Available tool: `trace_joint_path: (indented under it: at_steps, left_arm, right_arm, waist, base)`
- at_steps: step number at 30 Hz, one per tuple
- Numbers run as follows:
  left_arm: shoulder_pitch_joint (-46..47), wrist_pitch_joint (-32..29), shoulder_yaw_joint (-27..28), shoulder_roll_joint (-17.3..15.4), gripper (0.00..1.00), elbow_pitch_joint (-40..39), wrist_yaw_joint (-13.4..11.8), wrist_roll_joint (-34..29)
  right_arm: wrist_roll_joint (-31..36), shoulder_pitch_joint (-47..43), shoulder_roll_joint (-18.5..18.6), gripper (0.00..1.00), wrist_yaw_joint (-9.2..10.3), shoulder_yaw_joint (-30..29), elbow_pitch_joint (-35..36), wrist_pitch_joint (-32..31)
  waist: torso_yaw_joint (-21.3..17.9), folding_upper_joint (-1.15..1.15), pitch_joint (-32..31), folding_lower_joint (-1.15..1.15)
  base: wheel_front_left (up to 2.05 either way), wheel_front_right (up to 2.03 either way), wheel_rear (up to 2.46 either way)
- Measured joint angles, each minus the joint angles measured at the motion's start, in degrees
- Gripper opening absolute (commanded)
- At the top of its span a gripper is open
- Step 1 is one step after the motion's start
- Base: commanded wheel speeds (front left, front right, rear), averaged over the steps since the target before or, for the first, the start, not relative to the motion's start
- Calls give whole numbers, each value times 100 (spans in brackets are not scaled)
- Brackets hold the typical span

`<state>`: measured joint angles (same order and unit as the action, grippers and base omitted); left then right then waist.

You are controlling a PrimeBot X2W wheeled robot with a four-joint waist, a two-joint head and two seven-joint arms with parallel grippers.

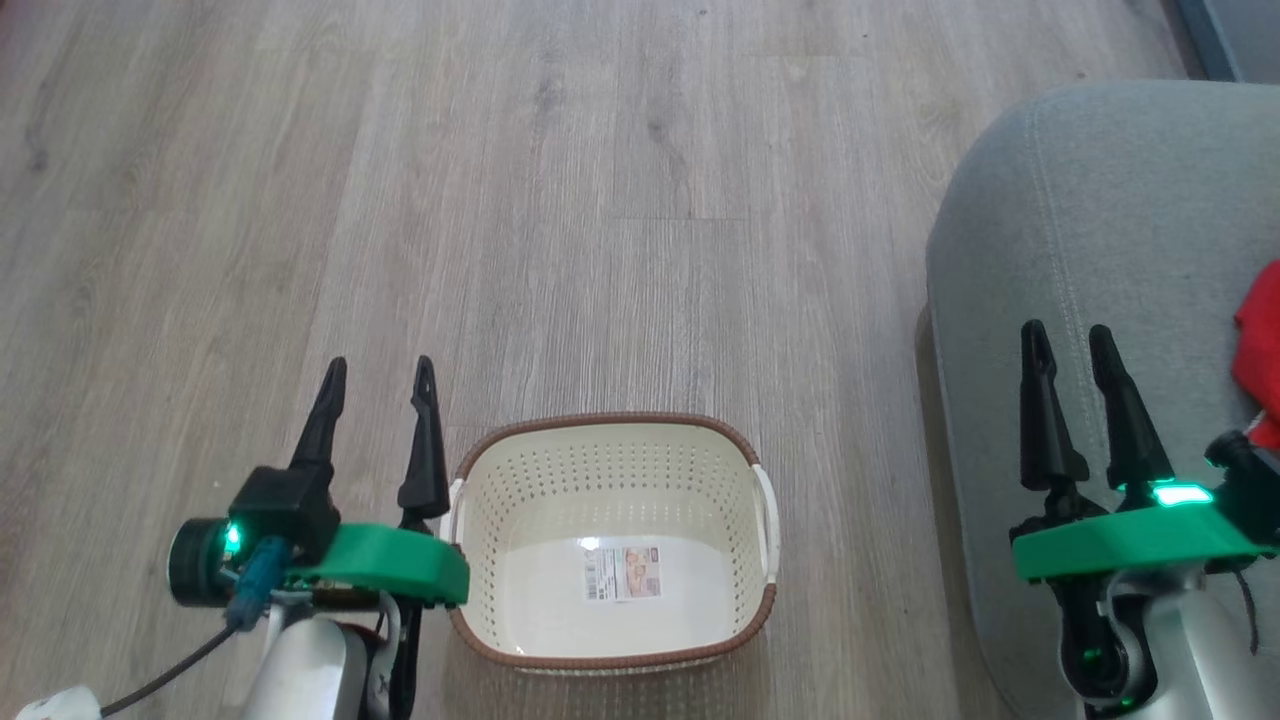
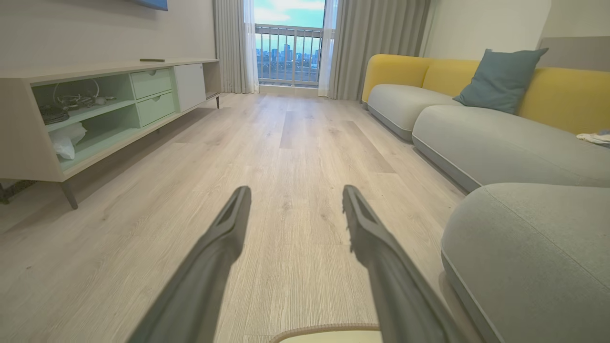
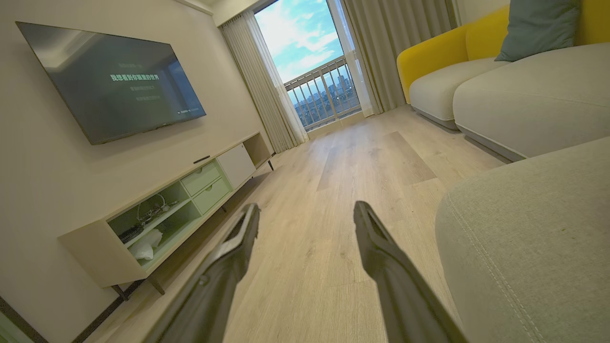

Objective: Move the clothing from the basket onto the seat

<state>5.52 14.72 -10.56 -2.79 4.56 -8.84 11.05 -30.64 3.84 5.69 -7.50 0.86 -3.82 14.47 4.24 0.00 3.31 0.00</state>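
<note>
Lower left of head view: left gripper [image 1: 380, 366], fingers spread, over wood floor [image 1: 600, 150], just beside basket. Bottom centre: cream basket [image 1: 610, 470] stands on floor, label sticker [image 1: 623, 572] showing on its bottom. Lower right: right gripper [image 1: 1066, 332], fingers apart, above grey seat [image 1: 1100, 200]. Far right edge: red clothing [image 1: 1260, 340] lies on seat.

Head cam looks steeply down at the wood floor [image 1: 600, 150], basket [image 1: 600, 470] close below. Both wrist cams sit low, facing along the floor toward the balcony window [image 2: 288, 52], sharing the grey seat [image 2: 533, 247] at right.
</note>
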Motion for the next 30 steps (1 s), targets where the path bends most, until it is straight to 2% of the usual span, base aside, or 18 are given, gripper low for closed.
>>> trace_joint_path:
  at_steps: [6,22,30]
  left_arm:
    - [4,0,22,8,100,-18,65,7]
    - [2,0,123,8,100,131,560,457]
    - [1,0,148,8,100,185,625,510]
  right_arm:
    - [2,0,-8,100,0,37,0,0]
    - [-70,1,-8,100,0,140,-31,0]
    - [-151,1,-8,100,0,140,-77,0]
  waist:
    - [46,0,2,0]
    - [60,0,-6,0]
    - [13,0,-22,0]
  base:
    - [0,0,0]
    - [0,0,0]
    - [0,0,0]
